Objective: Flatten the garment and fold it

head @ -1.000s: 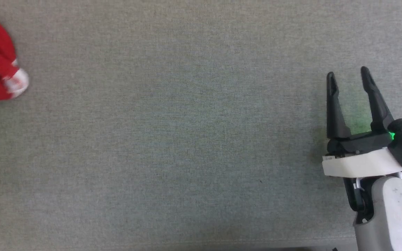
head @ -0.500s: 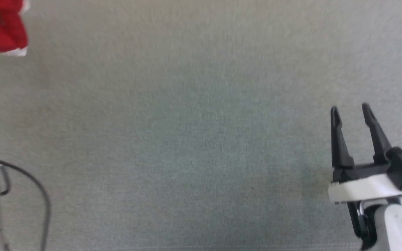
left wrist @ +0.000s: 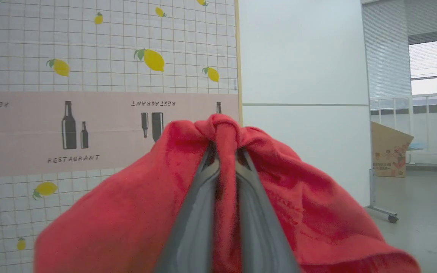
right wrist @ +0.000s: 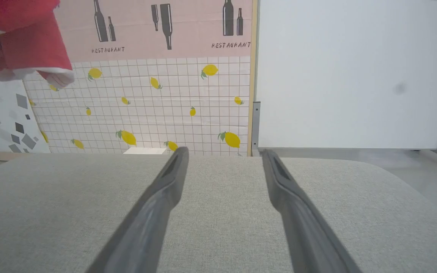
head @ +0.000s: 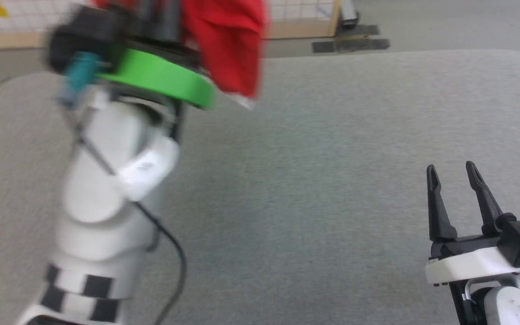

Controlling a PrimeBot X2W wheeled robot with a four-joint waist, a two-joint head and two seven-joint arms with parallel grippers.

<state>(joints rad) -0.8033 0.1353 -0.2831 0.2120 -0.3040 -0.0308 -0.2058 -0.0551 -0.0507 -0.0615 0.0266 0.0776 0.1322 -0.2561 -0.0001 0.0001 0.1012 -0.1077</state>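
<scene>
The red garment hangs bunched in the air above the far left part of the grey table, white trim at its lower edge. My left gripper is shut on the garment, and the cloth drapes over both fingers. In the right wrist view the garment dangles at the upper left. My right gripper stands open well above the table's front right, nothing between its fingers.
The left forearm with its green ring rises over the table's left side, a black cable trailing from it. Beyond the table's far edge stand a lemon-patterned panel, a white board and a cardboard box.
The head view has swung up, bringing the table's far edge into view. The left arm has lifted the garment high into the picture. The right gripper stays open and has moved up and sideways.
</scene>
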